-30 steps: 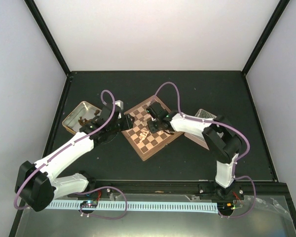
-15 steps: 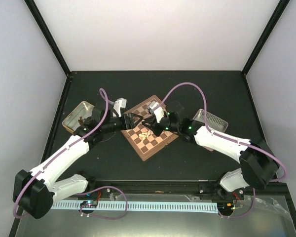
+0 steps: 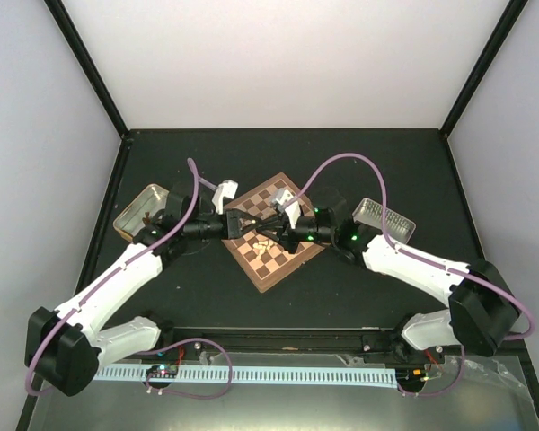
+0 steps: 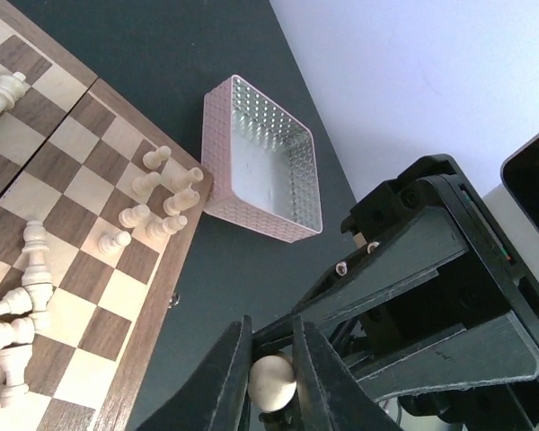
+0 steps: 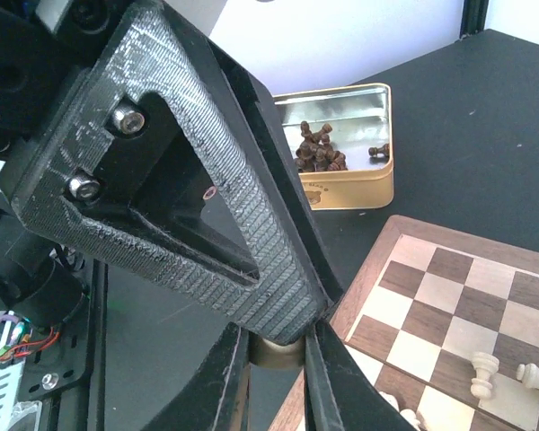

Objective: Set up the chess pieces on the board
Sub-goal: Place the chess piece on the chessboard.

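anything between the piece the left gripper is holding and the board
Nothing lies between the cream piece and the board. But the right gripper meets the left gripper tip to tip and appears to pinch the same piece, so it must let go first.

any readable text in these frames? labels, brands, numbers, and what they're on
No readable text in any view.
Board: plain squares, no coordinates visible on the rim.
Gold tin: no legible print on its wall.
Perforated tin: bare metal, no label.
Chess piece, gripped by left pincer and right pincer: unmarked, and no labels show on either pincer.
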`<state>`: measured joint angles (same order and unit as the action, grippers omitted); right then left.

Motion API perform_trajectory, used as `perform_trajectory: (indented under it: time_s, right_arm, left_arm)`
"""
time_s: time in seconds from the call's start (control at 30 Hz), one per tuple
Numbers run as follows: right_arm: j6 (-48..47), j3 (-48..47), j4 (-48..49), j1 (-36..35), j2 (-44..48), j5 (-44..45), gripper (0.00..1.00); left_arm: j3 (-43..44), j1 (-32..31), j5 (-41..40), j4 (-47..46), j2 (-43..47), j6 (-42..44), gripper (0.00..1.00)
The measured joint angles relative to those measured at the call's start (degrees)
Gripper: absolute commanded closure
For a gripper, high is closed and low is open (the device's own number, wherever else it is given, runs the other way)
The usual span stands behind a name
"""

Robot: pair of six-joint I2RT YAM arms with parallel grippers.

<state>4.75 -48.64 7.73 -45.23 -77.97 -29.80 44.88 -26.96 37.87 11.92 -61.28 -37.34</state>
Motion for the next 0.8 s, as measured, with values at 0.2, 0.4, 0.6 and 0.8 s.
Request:
perform_trajectory:
  time_s: [0.2, 0.4, 0.6, 0.8]
  right_arm:
    - [1.3, 0.0, -0.3, 0.0, 0.2, 0.4, 0.56]
    - [6.9, 1.1, -3.1, 0.0, 2.7, 4.8, 0.41]
    - [16.0, 5.0, -8.5, 0.0, 11.8, 16.7, 0.41]
    - [24.7, 4.6, -19.0, 0.4, 13.1, 30.6, 0.41]
  left_arm:
    - [0.0, 0.3, 0.6, 0.2, 0.1, 0.3, 0.98]
    - [-0.1, 0.2, -4.5, 1.7, 2.2, 1.8, 0.98]
    - [-0.9, -4.3, -18.0, 3.4, 4.1, 3.6, 0.98]
    - [-1.7, -17.7, -36.3, 6.7, 0.3, 0.2, 0.98]
